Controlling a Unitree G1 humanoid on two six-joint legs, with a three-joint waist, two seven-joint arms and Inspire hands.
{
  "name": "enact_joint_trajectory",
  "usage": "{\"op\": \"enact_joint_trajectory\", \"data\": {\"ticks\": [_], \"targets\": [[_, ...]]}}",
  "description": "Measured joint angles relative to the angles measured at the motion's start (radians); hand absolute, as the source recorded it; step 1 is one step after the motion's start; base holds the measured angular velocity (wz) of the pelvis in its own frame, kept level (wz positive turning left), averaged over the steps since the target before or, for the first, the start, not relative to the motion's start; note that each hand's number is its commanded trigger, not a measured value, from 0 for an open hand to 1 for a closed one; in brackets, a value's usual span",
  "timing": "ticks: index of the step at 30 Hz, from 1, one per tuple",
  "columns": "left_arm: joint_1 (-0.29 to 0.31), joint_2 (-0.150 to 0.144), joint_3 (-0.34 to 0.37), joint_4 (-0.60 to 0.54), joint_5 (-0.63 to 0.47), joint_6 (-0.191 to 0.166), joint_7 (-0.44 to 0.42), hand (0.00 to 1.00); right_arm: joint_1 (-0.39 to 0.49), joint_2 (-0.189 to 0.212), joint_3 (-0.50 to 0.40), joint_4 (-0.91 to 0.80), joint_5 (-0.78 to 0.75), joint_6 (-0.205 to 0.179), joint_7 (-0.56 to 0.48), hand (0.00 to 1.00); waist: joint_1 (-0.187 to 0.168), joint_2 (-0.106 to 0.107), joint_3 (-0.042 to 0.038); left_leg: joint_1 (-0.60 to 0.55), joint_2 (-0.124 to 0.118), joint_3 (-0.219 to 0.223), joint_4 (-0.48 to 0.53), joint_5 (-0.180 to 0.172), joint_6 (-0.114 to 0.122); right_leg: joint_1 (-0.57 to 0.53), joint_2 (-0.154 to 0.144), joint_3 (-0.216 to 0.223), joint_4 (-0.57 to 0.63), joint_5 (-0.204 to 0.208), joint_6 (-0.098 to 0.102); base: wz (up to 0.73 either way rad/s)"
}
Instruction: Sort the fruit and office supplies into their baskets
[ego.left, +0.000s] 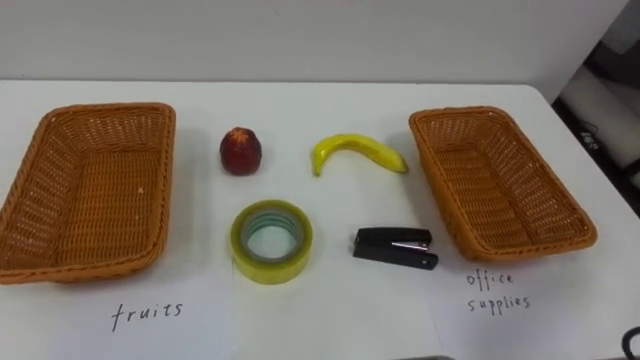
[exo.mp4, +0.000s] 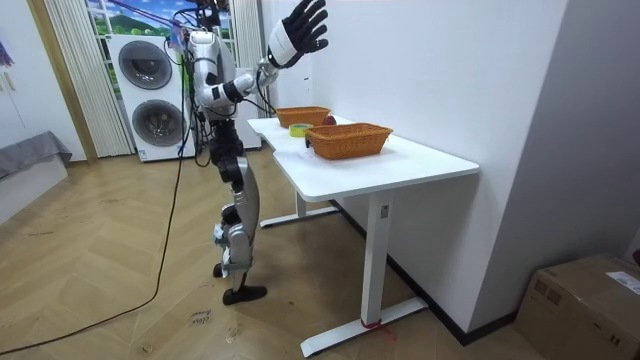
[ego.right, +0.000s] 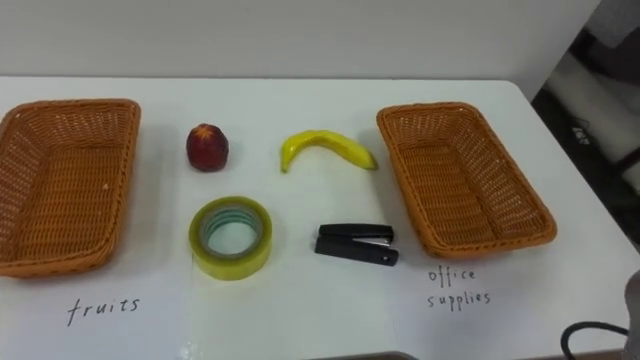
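On the white table (ego.left: 330, 310) stand two wicker baskets: the one on my left (ego.left: 100, 110) is labelled "fruits", the one on my right (ego.left: 460, 113) "office supplies"; both hold nothing. Between them, at the back, lie a dark red peach (ego.left: 241, 150) and a yellow banana (ego.left: 358, 150). Nearer to me are a yellow-green tape roll (ego.left: 270, 266) and a black stapler (ego.left: 394, 247). In the room view I stand at the table's long side with my right hand (exo.mp4: 300, 30) raised high above it, open, fingers spread, holding nothing.
A white wall runs along the table's far edge. Dark gear (ego.left: 610, 110) lies beyond the table's right end. In the room view, stacked washing machines (exo.mp4: 150, 95) stand behind me and a cardboard box (exo.mp4: 585, 300) sits on the floor at the right.
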Motion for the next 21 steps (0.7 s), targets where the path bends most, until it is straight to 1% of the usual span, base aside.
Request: {"op": "enact_joint_trajectory", "data": {"ticks": [2,6,9,11,13,14,18,21], "targets": [[-0.001,-0.003,-0.002,0.004,0.000,0.000,0.000,0.00,-0.007,-0.008,0.019,-0.009,-0.032,0.000,0.010,0.00,0.000,0.002,-0.0017,0.000,0.000,0.000,-0.001,0.000,0.000,-0.001,0.000,0.000,0.000,0.000,0.000,0.00],[-0.012,-0.005,-0.020,0.027,0.008,0.000,0.000,0.00,-0.007,-0.008,0.051,-0.055,-0.035,0.004,0.050,0.00,0.001,0.007,-0.0068,0.000,0.000,-0.001,-0.002,0.000,0.000,-0.001,0.000,-0.001,-0.001,0.000,0.000,0.00],[-0.020,-0.004,-0.027,0.036,0.009,0.000,0.000,0.00,-0.007,-0.008,0.066,-0.089,-0.080,0.004,0.075,0.00,0.001,0.010,-0.0048,0.000,0.000,0.000,-0.001,0.000,0.000,-0.001,0.000,0.000,-0.001,0.000,0.000,0.00],[-0.030,-0.003,-0.028,0.035,0.010,0.000,-0.002,0.00,-0.008,-0.008,0.075,-0.120,-0.139,0.004,0.094,0.00,0.009,0.012,-0.0047,-0.001,0.000,0.000,-0.001,0.000,0.000,-0.002,0.001,0.000,-0.001,0.000,0.000,0.00],[-0.037,-0.003,-0.030,0.036,0.011,0.000,-0.004,0.00,-0.017,-0.008,0.075,-0.128,-0.166,0.001,0.112,0.00,0.012,0.015,-0.0030,-0.002,0.001,0.000,-0.001,0.000,0.000,-0.003,0.001,0.000,-0.001,0.000,0.000,0.00],[-0.041,-0.003,-0.033,0.036,0.011,-0.003,-0.005,0.00,-0.024,-0.009,0.078,-0.130,-0.175,0.001,0.119,0.00,0.020,0.010,-0.0056,-0.001,0.001,0.000,-0.001,0.000,0.000,-0.002,0.001,0.000,0.000,0.000,0.000,0.00],[-0.042,0.000,-0.045,0.046,0.011,-0.010,-0.003,0.00,-0.055,-0.012,0.132,-0.148,-0.175,0.001,0.157,0.00,0.023,0.010,-0.0055,0.000,0.000,0.000,-0.001,0.000,0.000,-0.002,0.001,0.002,0.000,0.000,0.000,0.00],[-0.047,0.003,-0.043,0.055,0.011,-0.016,-0.001,0.00,-0.069,-0.012,0.169,-0.149,-0.184,0.004,0.218,0.00,0.030,0.003,-0.0059,0.000,0.001,0.000,0.000,0.000,0.000,-0.004,0.002,0.002,0.000,0.001,-0.001,0.00]]}}
